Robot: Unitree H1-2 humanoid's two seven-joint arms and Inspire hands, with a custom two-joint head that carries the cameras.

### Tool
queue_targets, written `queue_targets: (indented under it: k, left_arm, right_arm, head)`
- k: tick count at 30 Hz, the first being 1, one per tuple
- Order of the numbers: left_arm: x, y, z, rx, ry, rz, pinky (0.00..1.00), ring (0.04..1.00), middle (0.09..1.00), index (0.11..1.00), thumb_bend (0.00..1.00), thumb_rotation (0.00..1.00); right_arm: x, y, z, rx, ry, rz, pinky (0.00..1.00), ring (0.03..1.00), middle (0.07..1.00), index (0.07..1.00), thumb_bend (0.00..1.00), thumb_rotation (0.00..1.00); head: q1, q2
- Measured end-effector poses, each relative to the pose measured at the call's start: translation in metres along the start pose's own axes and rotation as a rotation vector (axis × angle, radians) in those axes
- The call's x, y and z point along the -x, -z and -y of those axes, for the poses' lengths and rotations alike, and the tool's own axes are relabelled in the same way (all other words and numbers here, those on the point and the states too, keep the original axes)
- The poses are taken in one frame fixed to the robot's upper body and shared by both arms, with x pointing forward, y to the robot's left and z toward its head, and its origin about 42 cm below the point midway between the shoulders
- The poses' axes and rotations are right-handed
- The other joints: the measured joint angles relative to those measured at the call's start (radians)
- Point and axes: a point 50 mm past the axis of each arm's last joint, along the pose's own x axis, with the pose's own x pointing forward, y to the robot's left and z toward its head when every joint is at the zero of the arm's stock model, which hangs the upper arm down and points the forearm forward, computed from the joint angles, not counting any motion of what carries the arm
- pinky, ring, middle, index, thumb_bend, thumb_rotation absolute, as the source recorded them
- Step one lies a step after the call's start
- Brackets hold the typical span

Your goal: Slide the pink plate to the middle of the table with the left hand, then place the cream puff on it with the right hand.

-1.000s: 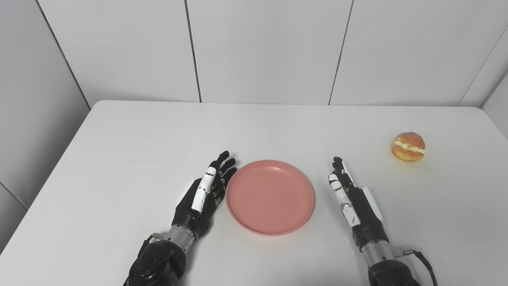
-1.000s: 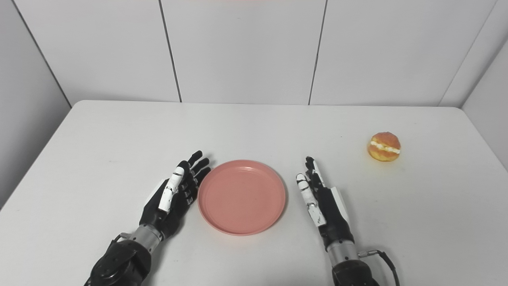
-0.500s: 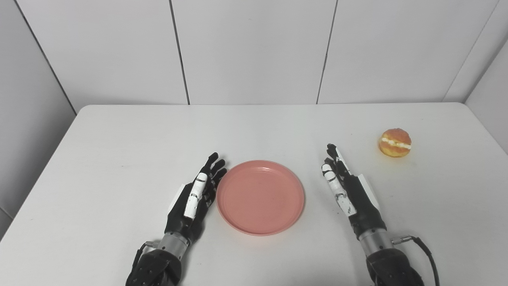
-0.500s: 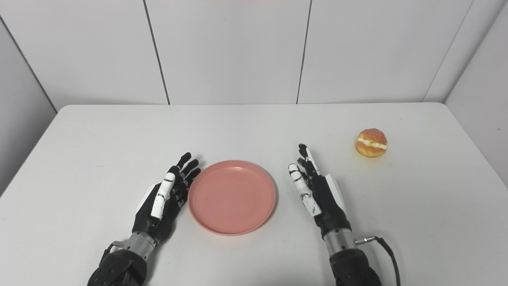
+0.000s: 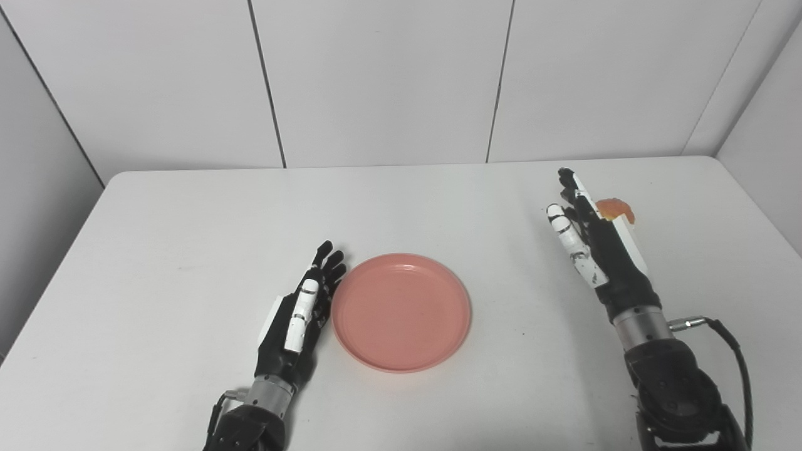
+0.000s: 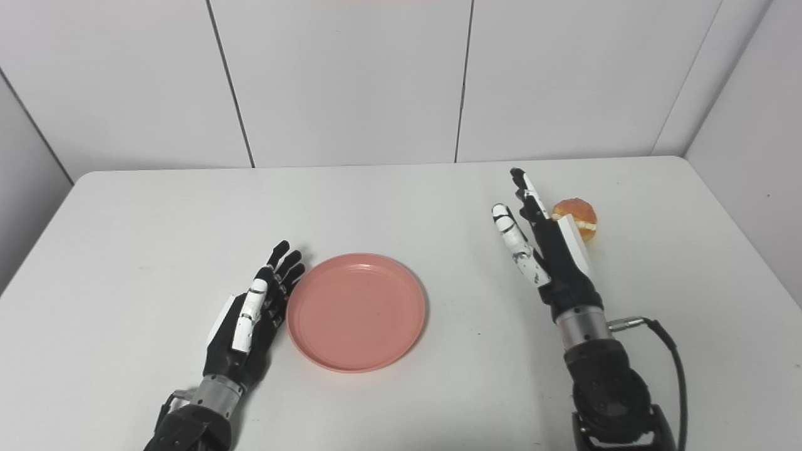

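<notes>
The pink plate [image 5: 401, 310] lies flat near the middle of the white table [image 5: 188, 213], a little toward the front. My left hand [image 5: 301, 310] rests open beside its left rim, fingers straight and close to the edge. My right hand [image 5: 592, 241] is raised at the right, open with fingers stretched forward. The orange cream puff [image 6: 575, 217] with a white filling sits on the table just behind and right of that hand, partly hidden by it in the left eye view.
White panelled walls close the table at the back and right. A black cable [image 5: 733, 351] runs from my right wrist. The table's left edge [image 5: 56, 250] drops off beside a wall.
My right hand has lifted and gone forward and right, up beside the cream puff. The left hand and plate keep their places relative to each other; the camera view has shifted.
</notes>
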Motion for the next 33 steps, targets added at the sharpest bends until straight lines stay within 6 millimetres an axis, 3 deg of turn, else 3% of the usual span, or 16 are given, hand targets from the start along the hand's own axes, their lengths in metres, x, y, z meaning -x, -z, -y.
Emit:
queue_targets:
  k: [9, 13, 20, 28, 33]
  left_arm:
    - [0.003, 0.003, -0.004, 0.0, -0.002, 0.0, 0.99, 0.976, 0.979, 0.981, 0.43, 1.0]
    - [0.004, 0.003, -0.009, -0.004, -0.013, 0.012, 1.0, 0.981, 0.986, 0.987, 0.41, 1.0]
    - [0.005, 0.004, -0.015, -0.012, -0.025, 0.027, 1.0, 0.975, 0.983, 0.983, 0.37, 1.0]
    - [0.006, 0.004, -0.02, -0.016, -0.038, 0.03, 1.0, 0.984, 0.99, 0.99, 0.36, 1.0]
    - [0.007, 0.004, -0.021, -0.018, -0.04, 0.029, 1.0, 0.982, 0.989, 0.99, 0.38, 1.0]
  right_arm:
    - [-0.014, -0.012, 0.028, 0.195, 0.058, 0.046, 0.82, 0.887, 0.941, 0.949, 0.55, 0.91]
    - [-0.022, -0.017, 0.05, 0.284, 0.084, 0.049, 0.82, 0.888, 0.93, 0.943, 0.59, 0.86]
    - [-0.031, -0.02, 0.079, 0.441, 0.117, 0.031, 0.73, 0.852, 0.921, 0.919, 0.64, 0.71]
    - [-0.039, -0.011, 0.11, 0.577, 0.135, -0.051, 0.78, 0.888, 0.927, 0.914, 0.71, 0.56]
    - [-0.043, -0.007, 0.116, 0.613, 0.127, -0.098, 0.77, 0.894, 0.946, 0.925, 0.74, 0.57]
  head:
    - [-0.064, -0.038]
    - [-0.091, -0.054]
    - [-0.117, -0.072]
    - [-0.133, -0.083]
    - [-0.152, -0.087]
